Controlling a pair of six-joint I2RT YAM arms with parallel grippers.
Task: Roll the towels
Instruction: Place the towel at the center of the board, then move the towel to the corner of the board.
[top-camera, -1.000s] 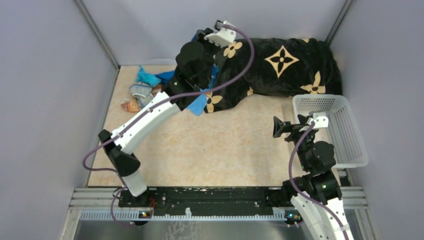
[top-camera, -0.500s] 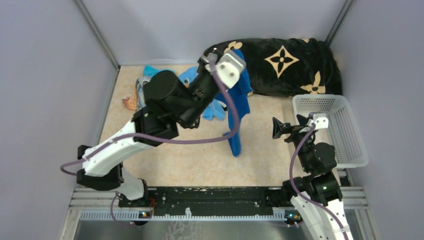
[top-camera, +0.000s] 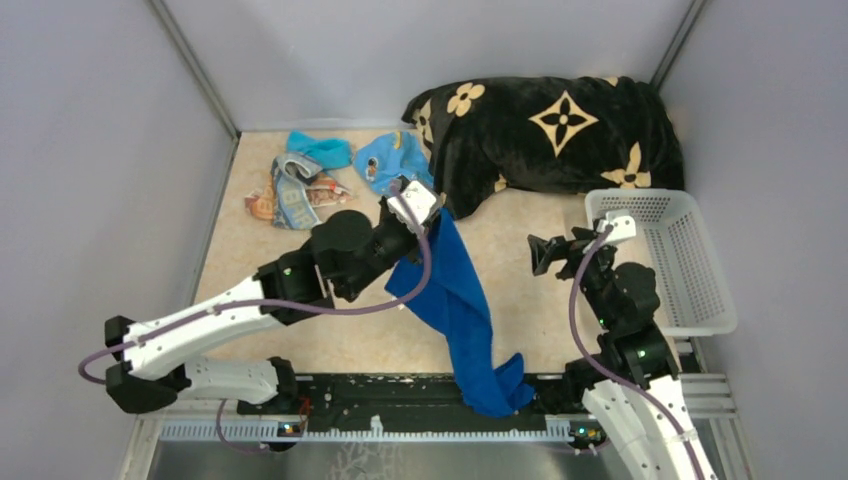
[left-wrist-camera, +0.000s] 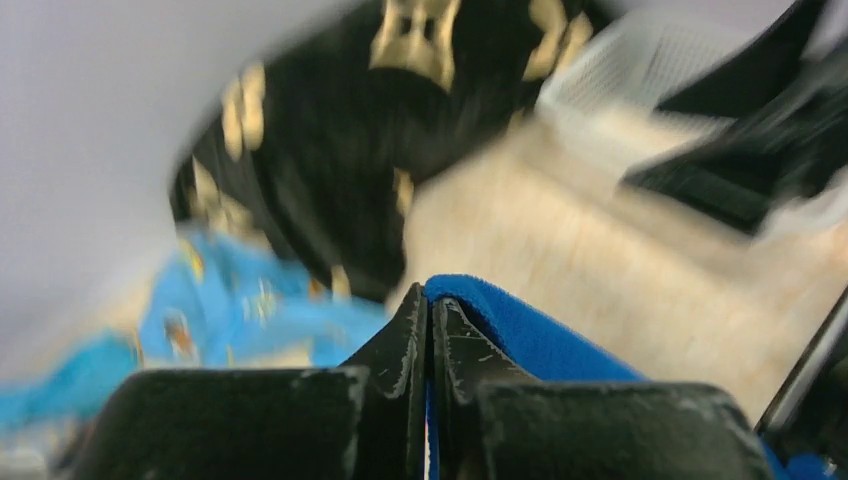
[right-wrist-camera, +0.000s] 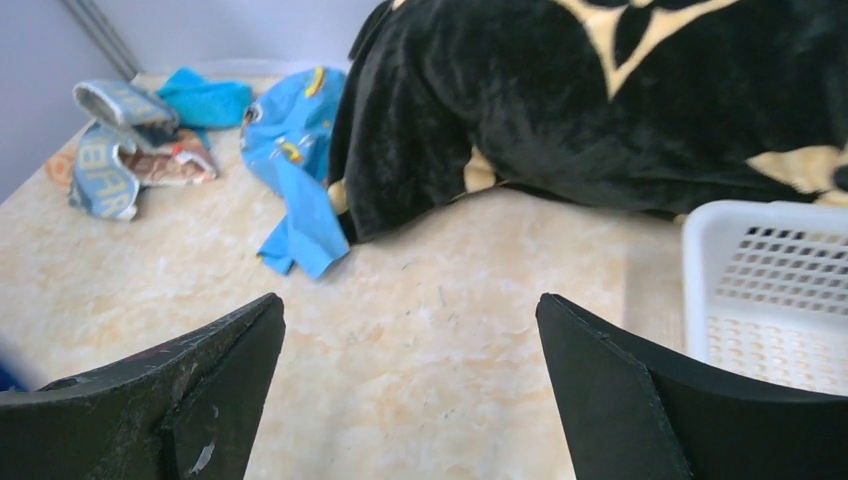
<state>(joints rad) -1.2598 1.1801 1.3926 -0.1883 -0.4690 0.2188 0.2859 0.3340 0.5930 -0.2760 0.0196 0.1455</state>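
The dark blue towel (top-camera: 458, 310) is pinched by one edge between the closed left fingers (left-wrist-camera: 405, 335), above the middle of the tabletop (top-camera: 520, 300). From there it is draped in a long fold toward the near edge, where its crumpled lower end is laid over the black rail (top-camera: 400, 385) between the two arm bases. Three more towels are gathered at the far left corner: a striped towel (top-camera: 293, 195), a turquoise towel (top-camera: 322, 150) behind it, and a light blue printed towel (top-camera: 390, 160) just beside the black blanket (top-camera: 550, 125), which is heaped along the far wall. A white basket (top-camera: 655, 197) is set at the right edge, its far rim close against the blanket; only its own perforated floor is seen inside. The right fingers (right-wrist-camera: 225, 375) are spread wide apart, gripping nothing, near the basket's left side.
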